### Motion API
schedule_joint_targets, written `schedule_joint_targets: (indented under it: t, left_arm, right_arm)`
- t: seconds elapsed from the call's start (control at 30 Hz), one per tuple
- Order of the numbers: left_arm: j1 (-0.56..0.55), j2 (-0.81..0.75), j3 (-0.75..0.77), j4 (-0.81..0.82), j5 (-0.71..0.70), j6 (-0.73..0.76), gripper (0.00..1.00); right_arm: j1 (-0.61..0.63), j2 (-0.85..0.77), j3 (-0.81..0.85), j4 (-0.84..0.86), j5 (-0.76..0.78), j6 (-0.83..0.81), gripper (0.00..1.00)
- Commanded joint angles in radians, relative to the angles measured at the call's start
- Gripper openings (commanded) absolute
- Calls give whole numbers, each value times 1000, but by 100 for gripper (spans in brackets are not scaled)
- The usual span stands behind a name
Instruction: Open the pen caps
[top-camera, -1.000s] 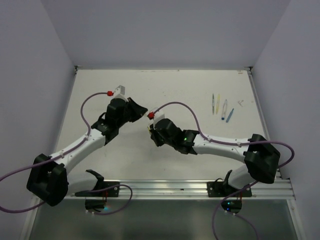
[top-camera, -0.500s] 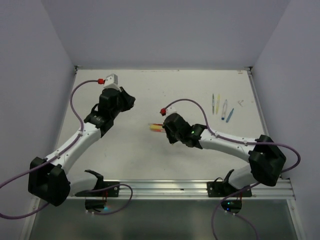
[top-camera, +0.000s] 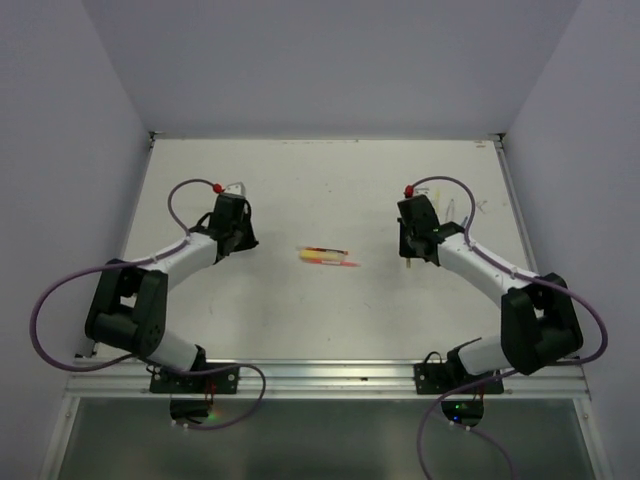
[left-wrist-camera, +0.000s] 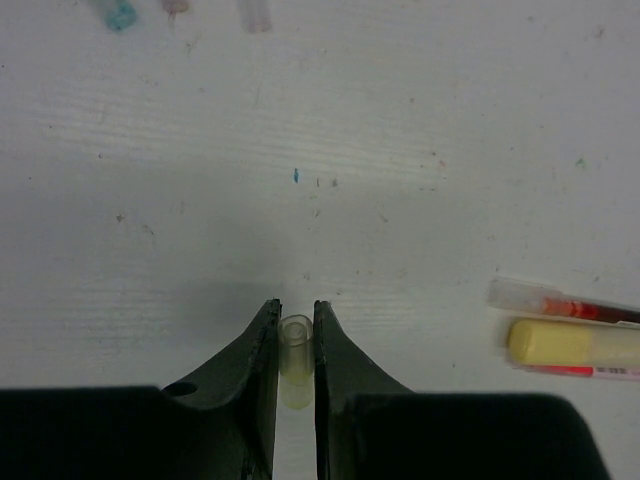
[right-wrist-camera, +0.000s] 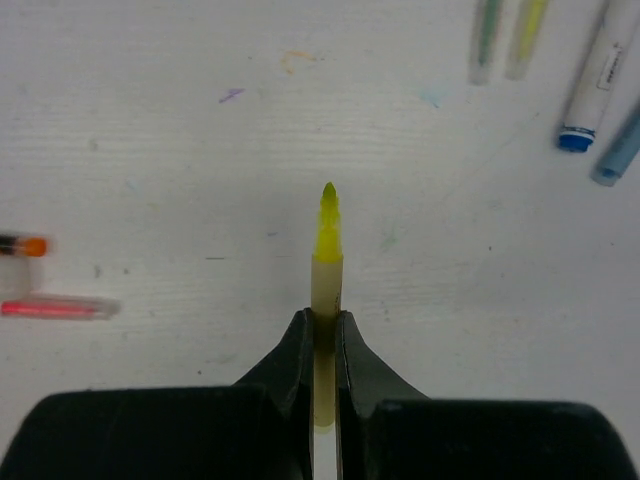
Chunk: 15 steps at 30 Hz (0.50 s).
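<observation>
Left fingers (left-wrist-camera: 262, 345) are gripping the cap (left-wrist-camera: 296, 345), a pale yellow tube with its open mouth pointing to 12 o'clock. The left gripper (left-wrist-camera: 296, 318) is pinching it from both sides. We cannot tell whether the cap is touching the table (left-wrist-camera: 300, 150).

At 3 o'clock from the cap, well apart, a red pen (left-wrist-camera: 565, 303) and a pale pen (left-wrist-camera: 575, 343) are lying side by side. At 11 o'clock, at the frame's top edge, a blue cap (left-wrist-camera: 118, 12) is lying loose.

Right fingers (right-wrist-camera: 300, 345) are clamping the yellow pen (right-wrist-camera: 325, 285) by its barrel. The right gripper (right-wrist-camera: 322, 320) is holding it tight, with the bare yellow nib pointing to 12 o'clock.

Between 1 and 2 o'clock from the nib, four pens (right-wrist-camera: 598, 75) are lying near each other. At 9 o'clock, at the frame's edge, an orange-tipped pen (right-wrist-camera: 20, 245) and a pink pen (right-wrist-camera: 55, 308) are lying.

In the top view we are seeing the left gripper at the table's 9 o'clock and the right gripper at 3 o'clock, with the red and pale pens lying between them.
</observation>
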Motion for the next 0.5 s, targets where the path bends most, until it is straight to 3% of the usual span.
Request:
schedule_joint_targets:
  t: [0.0, 0.47]
  left_arm:
    - [15, 39, 51, 2, -38, 66, 0]
    - [101, 184, 91, 43, 22, 106, 0]
  right_arm:
    - [-69, 51, 15, -27, 30, -16, 0]
    - [-215, 234, 34, 36, 15, -47, 0]
